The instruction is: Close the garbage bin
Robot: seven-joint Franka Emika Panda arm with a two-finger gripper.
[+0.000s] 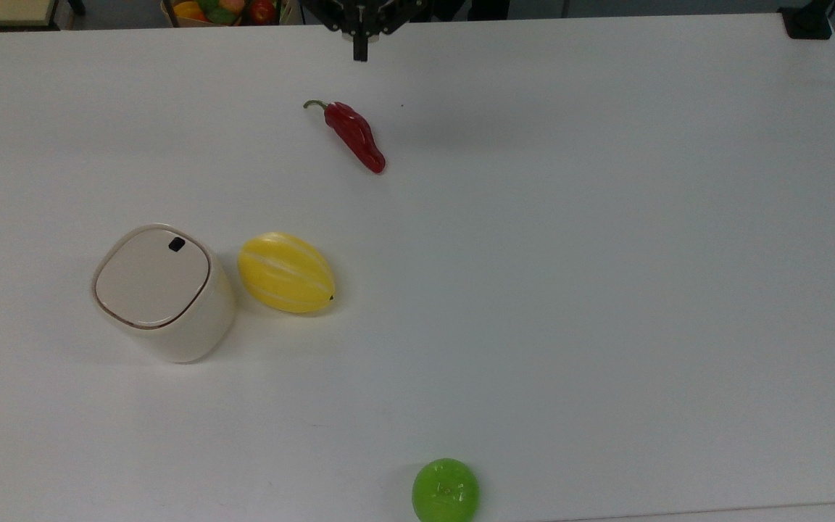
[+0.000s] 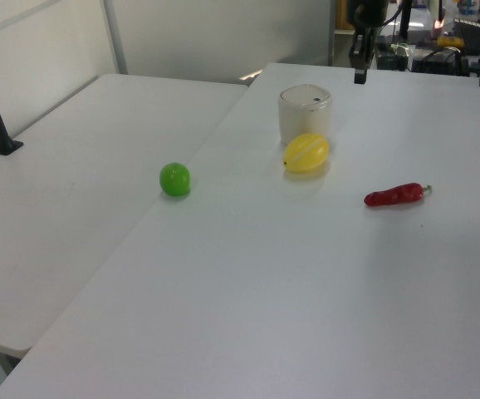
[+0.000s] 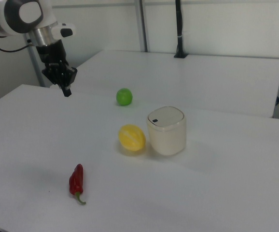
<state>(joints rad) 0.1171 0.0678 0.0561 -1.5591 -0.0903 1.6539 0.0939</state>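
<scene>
The garbage bin (image 1: pixel 164 293) (image 2: pixel 305 112) (image 3: pixel 167 129) is a cream-white rounded-square tub standing on the white table, its flat lid lying down flush with a small black mark near one corner. My gripper (image 1: pixel 360 51) (image 2: pixel 360 76) (image 3: pixel 67 91) hangs high over the table's far edge in the top view, well away from the bin, fingers shut together with nothing between them.
A yellow melon (image 1: pixel 285 272) (image 3: pixel 132 137) lies right beside the bin. A red chili pepper (image 1: pixel 354 135) (image 3: pixel 76 182) lies between the bin and my gripper. A green apple (image 1: pixel 445 490) (image 2: pixel 174 179) sits near the table's front edge in the top view. A box of toy produce (image 1: pixel 223 10) stands beyond the table.
</scene>
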